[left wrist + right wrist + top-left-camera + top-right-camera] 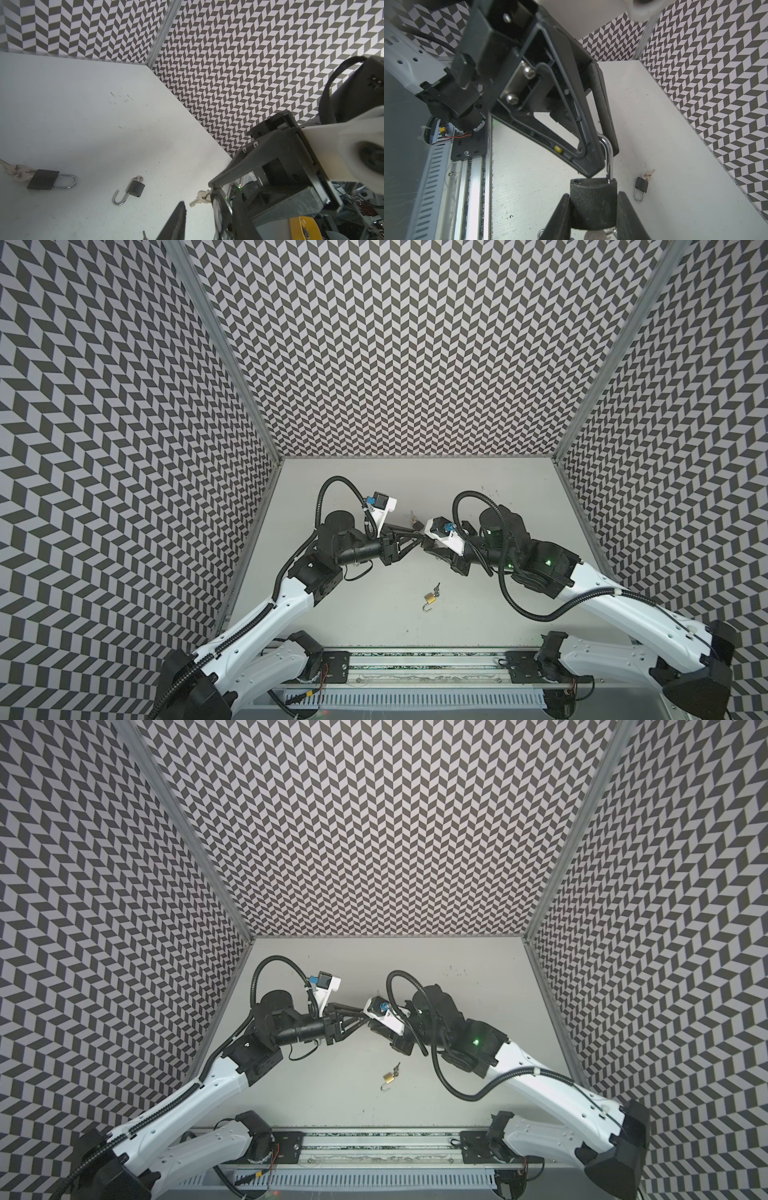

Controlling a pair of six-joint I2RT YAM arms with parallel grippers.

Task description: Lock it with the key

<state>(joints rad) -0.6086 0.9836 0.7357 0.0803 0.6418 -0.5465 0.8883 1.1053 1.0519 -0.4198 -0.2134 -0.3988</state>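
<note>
**Desk:** Where is the padlock?

**Me:** In my right gripper (593, 196). Its two fingers are clamped on the narrow sides of the padlock (593, 209), which I hold above the table (529, 187). The shackle end points away from my wrist, toward the other arm.

**Desk:** Is it latched?

**Me:** No. One leg of the shackle (610, 158) sits in the body, and the hole for the other leg is bare.

**Desk:** And your left?

**Me:** My left gripper (604, 159) has a finger on each side of that shackle, very close to it. I cannot tell whether they squeeze the metal or only straddle it. In both top views the two grippers meet tip to tip.

**Desk:** The key?

**Me:** A key (198, 199) dangles on a ring just beside my right fingers, at the wrist end of the body. I cannot tell whether any key sits in the keyhole.

**Desk:** Anything else down there?

**Me:** A brass padlock (430, 597) lies on the table with its shackle open. It is well apart from both grippers, on the side toward the arm bases. A third padlock (641, 185), latched and with keys on it, also lies apart from both.
</note>
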